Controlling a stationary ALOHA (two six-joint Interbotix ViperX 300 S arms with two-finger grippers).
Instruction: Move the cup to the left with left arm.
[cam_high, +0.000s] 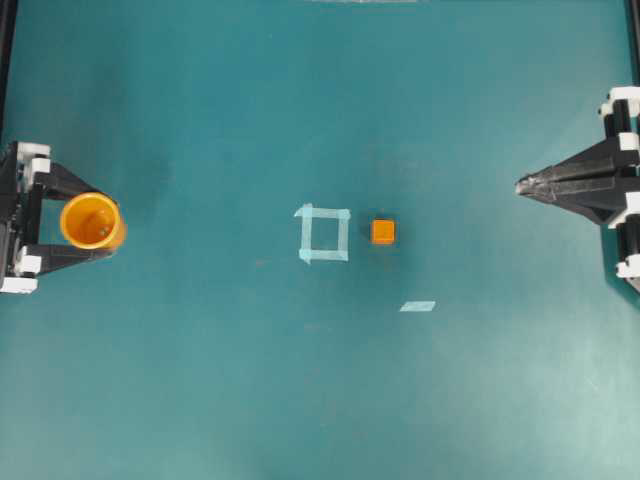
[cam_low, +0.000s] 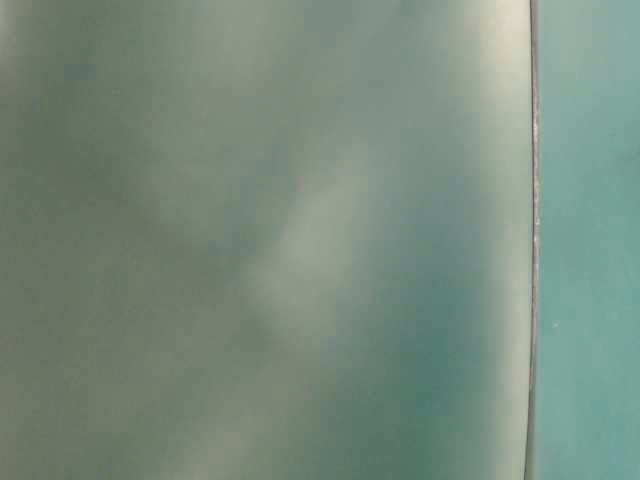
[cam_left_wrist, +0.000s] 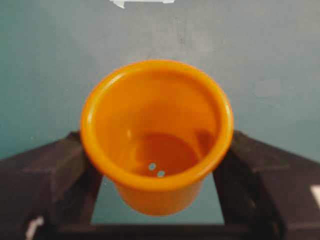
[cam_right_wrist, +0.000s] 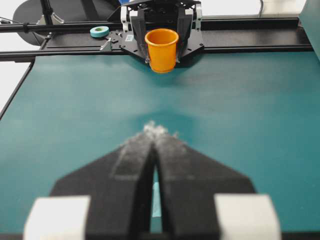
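Note:
The orange cup (cam_high: 92, 222) stands upright at the far left of the table, between the two black fingers of my left gripper (cam_high: 100, 222). In the left wrist view the cup (cam_left_wrist: 157, 135) fills the middle and both fingers press against its sides just under the rim; the gripper (cam_left_wrist: 157, 150) is shut on it. From the right wrist view the cup (cam_right_wrist: 161, 50) shows far off, held in front of the left arm's base. My right gripper (cam_high: 520, 186) sits at the far right edge, its fingertips (cam_right_wrist: 155, 131) together and empty.
A small orange cube (cam_high: 383, 232) lies right of a pale tape square (cam_high: 323, 234) at the table's middle. A short tape strip (cam_high: 417, 306) lies below and right of them. A roll of tape (cam_right_wrist: 99, 31) rests beside the left arm. The table-level view is only blur.

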